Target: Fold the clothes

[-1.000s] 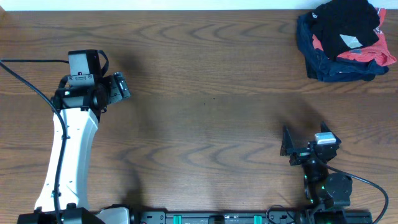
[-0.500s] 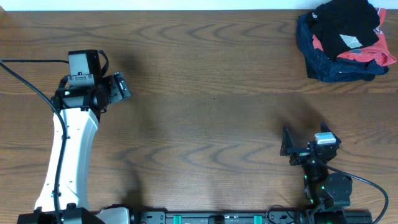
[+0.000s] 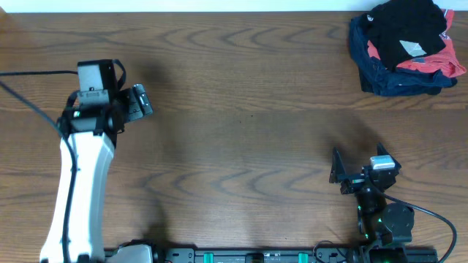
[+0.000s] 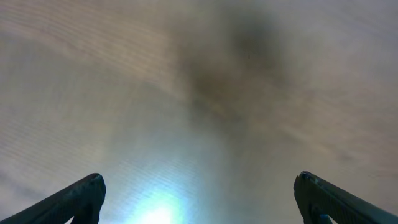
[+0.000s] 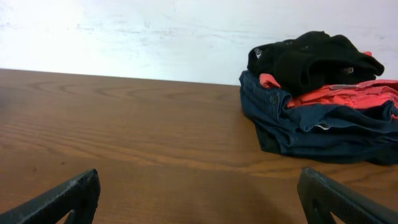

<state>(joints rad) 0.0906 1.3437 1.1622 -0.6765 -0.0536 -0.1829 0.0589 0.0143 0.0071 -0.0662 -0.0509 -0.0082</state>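
Far beyond the right tool (image 3: 357, 157), black trousers (image 3: 406, 25) top the pile (image 3: 387, 77).

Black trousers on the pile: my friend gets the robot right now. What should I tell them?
Left tool: open, empty, above the bare table on the left side.
Right tool: open, empty, low near the front edge, facing the pile.
Black trousers: crumpled on top of a red T-shirt and a navy garment, far right corner.
Done: nothing yet.
Left: lift the trousers off the pile, spread them flat, fold them.
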